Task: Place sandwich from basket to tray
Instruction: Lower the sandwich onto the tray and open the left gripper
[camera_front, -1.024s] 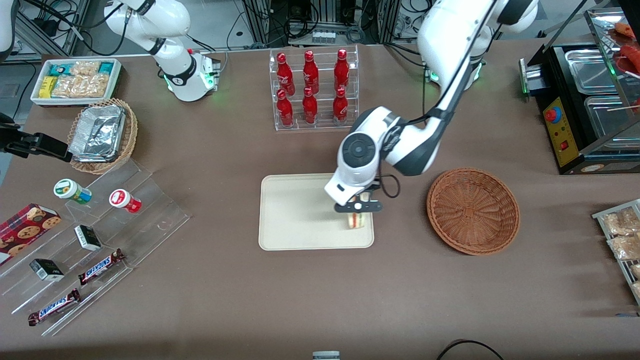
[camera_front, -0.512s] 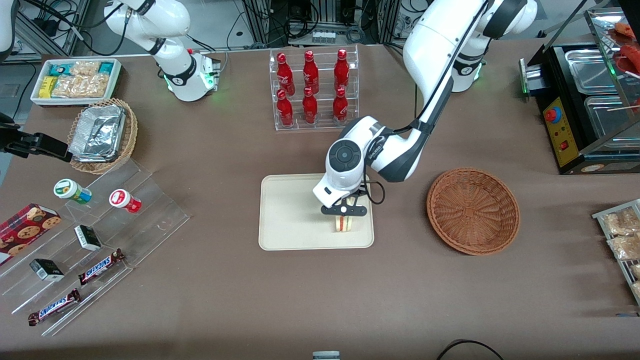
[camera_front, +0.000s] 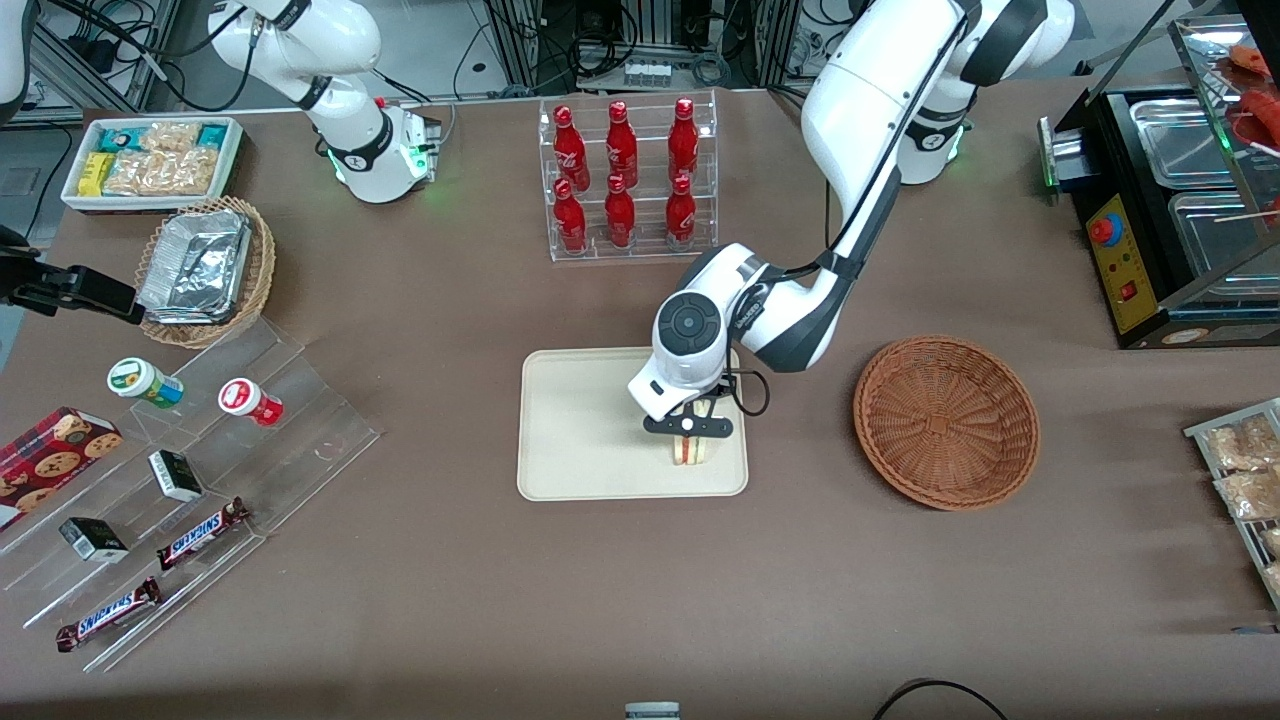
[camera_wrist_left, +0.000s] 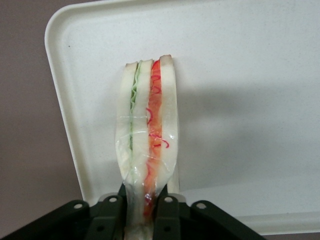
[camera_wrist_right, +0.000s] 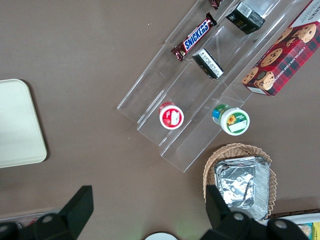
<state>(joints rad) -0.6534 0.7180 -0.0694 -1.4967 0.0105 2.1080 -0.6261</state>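
Your gripper (camera_front: 688, 430) has its fingers (camera_wrist_left: 112, 215) clamped on the sandwich (camera_wrist_left: 147, 145), standing on edge on the tray (camera_front: 580, 440); the arm hides its top. The basket (camera_front: 946, 421) sits well apart.

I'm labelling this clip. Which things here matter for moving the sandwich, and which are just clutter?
Job: sandwich, pinched upright in the end effector over the tray; the basket, holding nothing.

Clutter: red bottles in their rack, foil containers, Snickers bars, cookie box.
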